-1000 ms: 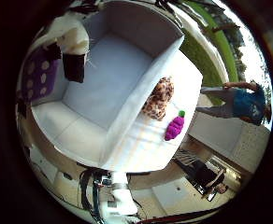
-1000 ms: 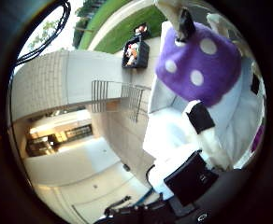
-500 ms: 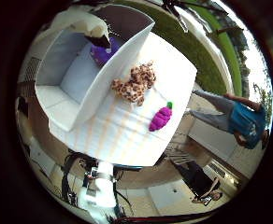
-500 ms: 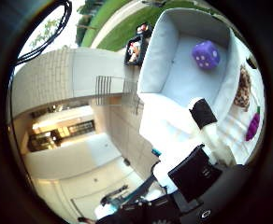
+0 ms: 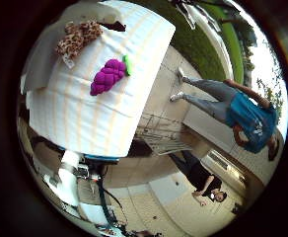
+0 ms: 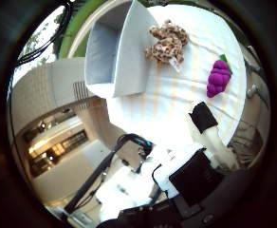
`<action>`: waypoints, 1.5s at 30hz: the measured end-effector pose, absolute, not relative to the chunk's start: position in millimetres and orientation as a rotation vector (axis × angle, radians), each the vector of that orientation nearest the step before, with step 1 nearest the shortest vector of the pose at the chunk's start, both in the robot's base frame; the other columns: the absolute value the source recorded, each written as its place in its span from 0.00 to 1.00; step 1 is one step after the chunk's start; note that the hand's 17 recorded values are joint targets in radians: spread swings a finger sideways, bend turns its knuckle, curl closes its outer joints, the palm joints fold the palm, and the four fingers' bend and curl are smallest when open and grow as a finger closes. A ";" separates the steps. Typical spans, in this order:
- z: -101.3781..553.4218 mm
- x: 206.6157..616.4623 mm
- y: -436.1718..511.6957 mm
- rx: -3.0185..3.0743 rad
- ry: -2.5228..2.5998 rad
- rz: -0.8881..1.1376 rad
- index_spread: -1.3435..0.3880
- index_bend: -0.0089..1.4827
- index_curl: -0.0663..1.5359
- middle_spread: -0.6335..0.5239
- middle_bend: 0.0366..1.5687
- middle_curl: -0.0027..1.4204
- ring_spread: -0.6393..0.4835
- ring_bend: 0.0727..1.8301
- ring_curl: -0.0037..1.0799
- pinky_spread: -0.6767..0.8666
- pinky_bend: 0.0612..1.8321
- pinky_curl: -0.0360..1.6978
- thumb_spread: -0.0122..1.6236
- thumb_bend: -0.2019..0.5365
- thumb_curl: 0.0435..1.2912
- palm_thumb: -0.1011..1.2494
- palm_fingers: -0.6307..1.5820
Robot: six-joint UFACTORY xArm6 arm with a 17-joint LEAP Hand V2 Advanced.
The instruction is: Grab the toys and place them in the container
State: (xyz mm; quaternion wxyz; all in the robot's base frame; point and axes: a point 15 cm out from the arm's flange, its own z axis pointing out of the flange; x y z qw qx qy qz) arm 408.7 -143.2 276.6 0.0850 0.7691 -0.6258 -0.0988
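- Thumb-side view: hand [image 6: 195, 166] fingers extended, holding nothing; purple grape toy [image 6: 218, 78] on table [image 6: 176, 109] just beyond fingertip [image 6: 202, 116].
- Leopard plush [image 6: 167, 42] touches grey container [image 6: 115, 57]; contents not visible.

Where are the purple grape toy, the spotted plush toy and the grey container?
purple grape toy [image 5: 107, 76]: little finger side palm view, middle of the bunch.
spotted plush toy [image 6: 167, 42]: thumb side palm view, its body.
grey container [image 6: 129, 61]: thumb side palm view, outer side wall.
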 end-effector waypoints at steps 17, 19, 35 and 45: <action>167.6 396.5 -183.4 2.160 -1.764 -0.376 0.59 0.15 0.24 0.57 0.09 0.24 0.78 0.17 0.27 0.71 0.23 0.17 0.70 0.25 0.34 0.69 0.33; 166.4 398.2 -183.5 2.163 -1.763 -0.367 0.61 0.17 0.25 0.56 0.10 0.24 0.78 0.17 0.27 0.71 0.20 0.16 0.69 0.25 0.34 0.70 0.37; 236.1 419.6 -184.6 2.293 -1.846 0.026 0.47 0.14 0.18 0.39 0.54 0.49 0.59 0.64 0.59 0.68 0.48 0.24 0.65 0.25 0.36 0.77 0.80; 308.8 364.5 -105.0 2.336 -1.879 -0.205 0.30 0.30 0.22 0.35 0.70 0.64 0.50 0.70 0.70 0.61 0.73 0.40 0.66 0.25 0.44 0.81 0.75</action>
